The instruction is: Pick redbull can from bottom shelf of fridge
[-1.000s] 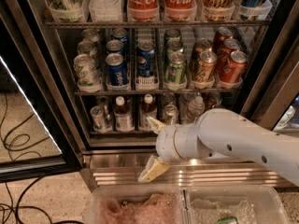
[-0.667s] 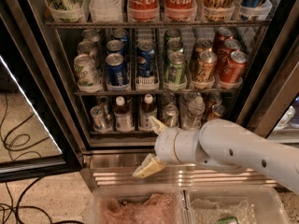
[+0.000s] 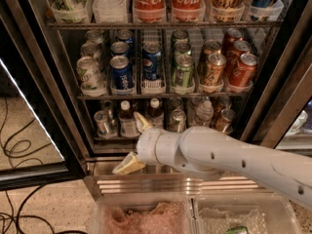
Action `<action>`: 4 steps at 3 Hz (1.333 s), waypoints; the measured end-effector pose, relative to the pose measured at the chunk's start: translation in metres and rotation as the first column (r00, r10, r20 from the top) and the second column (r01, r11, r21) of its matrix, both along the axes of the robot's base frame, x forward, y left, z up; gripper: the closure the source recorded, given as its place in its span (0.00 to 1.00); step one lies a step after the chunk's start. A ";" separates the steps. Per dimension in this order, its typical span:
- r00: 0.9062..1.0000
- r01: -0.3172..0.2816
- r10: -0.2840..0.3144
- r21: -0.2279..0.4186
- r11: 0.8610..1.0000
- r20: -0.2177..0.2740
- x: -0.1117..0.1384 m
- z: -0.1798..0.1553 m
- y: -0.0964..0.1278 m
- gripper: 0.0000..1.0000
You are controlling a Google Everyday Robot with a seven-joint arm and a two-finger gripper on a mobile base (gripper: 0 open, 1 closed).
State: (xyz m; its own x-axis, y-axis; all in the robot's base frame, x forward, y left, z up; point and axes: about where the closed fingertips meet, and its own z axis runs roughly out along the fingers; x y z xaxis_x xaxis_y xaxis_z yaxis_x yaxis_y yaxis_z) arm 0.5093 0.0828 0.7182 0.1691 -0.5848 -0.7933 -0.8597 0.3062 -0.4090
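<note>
- Redbull can (image 3: 102, 122) stands upright near the left end of the bottom shelf (image 3: 109, 138), just left of a white-capped brown bottle (image 3: 126, 125), untouched.
- Gripper (image 3: 127, 143) hovers in front of that shelf, right of the can and apart from it, its two cream fingers spread wide: the upper fingertip (image 3: 141, 122) lies across the bottles, the lower one (image 3: 126, 165) hangs before the ribbed steel base (image 3: 204, 183).
- White arm (image 3: 229, 160) reaches in from the lower right.
- Fridge (image 3: 51, 82) is open; Pepsi cans (image 3: 121, 72) and orange cans (image 3: 229, 65) fill the rack above.
</note>
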 end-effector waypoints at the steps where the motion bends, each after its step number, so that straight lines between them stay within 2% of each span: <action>1: 0.999 -0.042 0.041 -0.052 0.998 -0.020 0.008 -0.008 0.025 0.00; 2: 0.993 -0.092 0.087 -0.070 0.993 -0.075 0.012 -0.033 0.054 0.00; 3: 0.993 -0.093 0.087 -0.070 0.993 -0.075 0.012 -0.033 0.054 0.00; 4: 0.990 -0.112 0.108 -0.036 0.993 -0.090 0.013 -0.042 0.067 0.00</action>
State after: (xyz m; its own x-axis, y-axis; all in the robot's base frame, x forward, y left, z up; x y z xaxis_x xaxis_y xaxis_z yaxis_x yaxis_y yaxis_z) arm 0.5219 0.1497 0.6763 0.1654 -0.5986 -0.7838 -0.9202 0.1923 -0.3410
